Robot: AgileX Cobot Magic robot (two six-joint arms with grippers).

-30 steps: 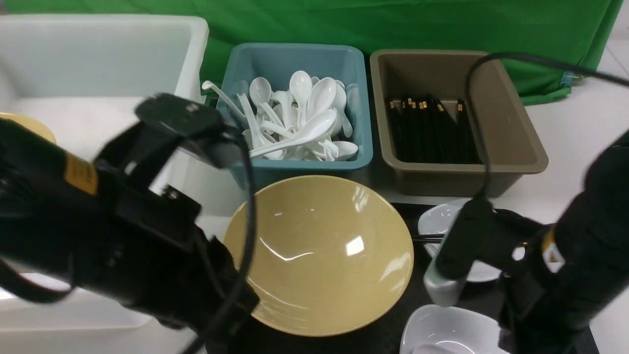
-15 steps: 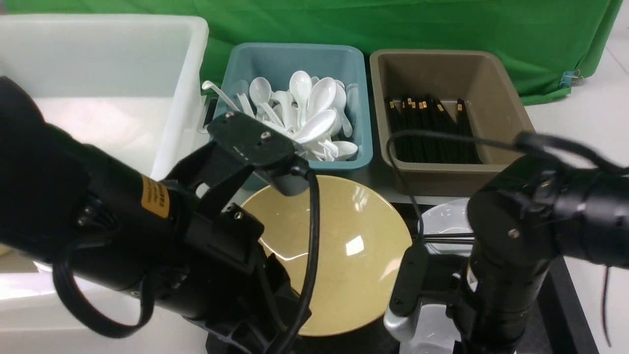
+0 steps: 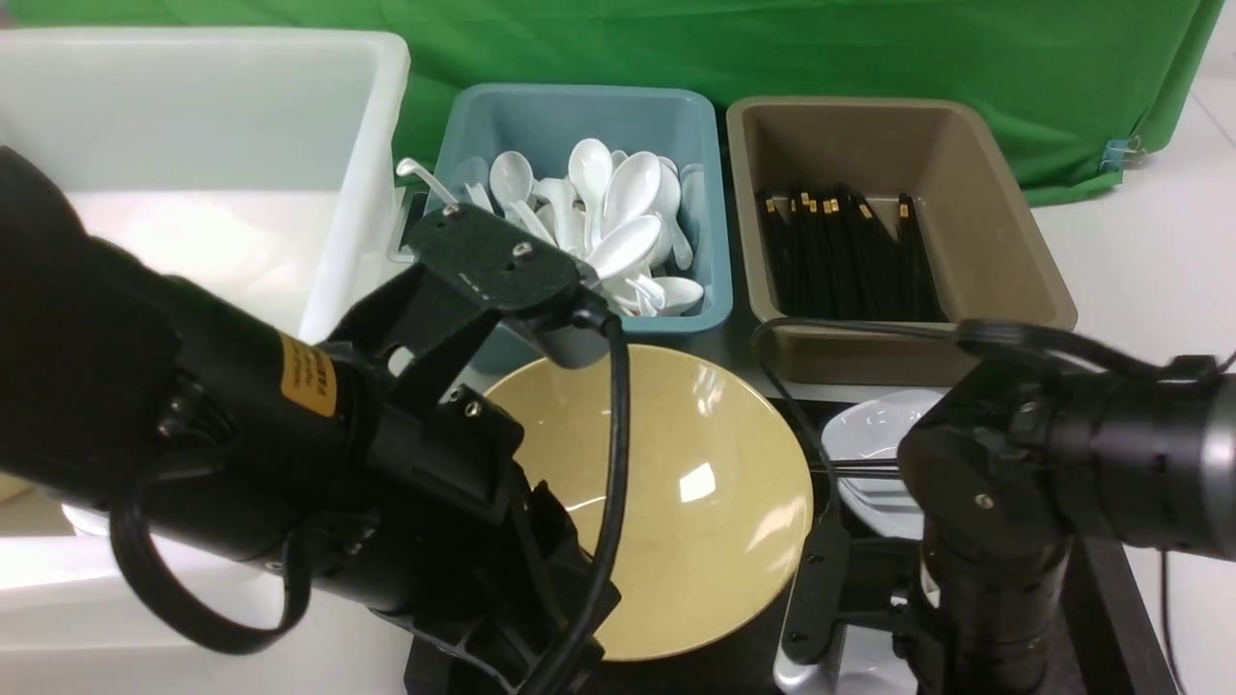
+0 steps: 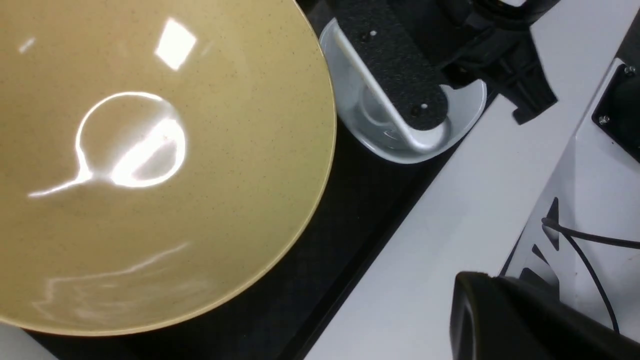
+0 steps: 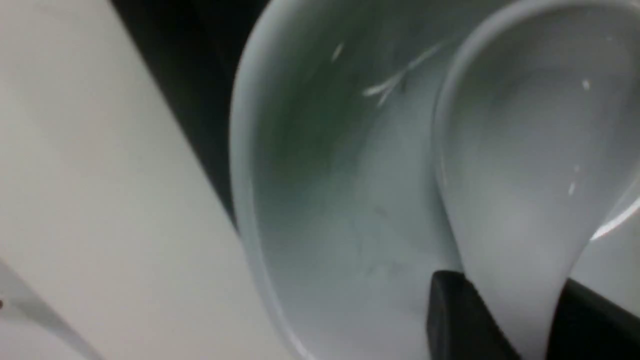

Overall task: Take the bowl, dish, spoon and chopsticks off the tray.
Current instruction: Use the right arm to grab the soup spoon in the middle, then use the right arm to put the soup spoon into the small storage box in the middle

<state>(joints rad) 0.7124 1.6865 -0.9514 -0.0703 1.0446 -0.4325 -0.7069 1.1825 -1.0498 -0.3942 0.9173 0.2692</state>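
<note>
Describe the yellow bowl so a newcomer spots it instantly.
Find the black tray on the robot's side of the teal bin and brown bin. On it sits the bowl: wide, shallow, glossy mustard-yellow, far bigger than the small white dish beside it.

Left arm (image 3: 241, 434) and right arm (image 3: 995, 541) both angle downward, right pincer (image 5: 510, 325) fingers a little apart.

The left arm (image 3: 241, 454) hides part of the bowl (image 3: 695, 483), and the right arm (image 3: 995, 541) covers part of the chopsticks (image 3: 862, 469) on the tray.
</note>
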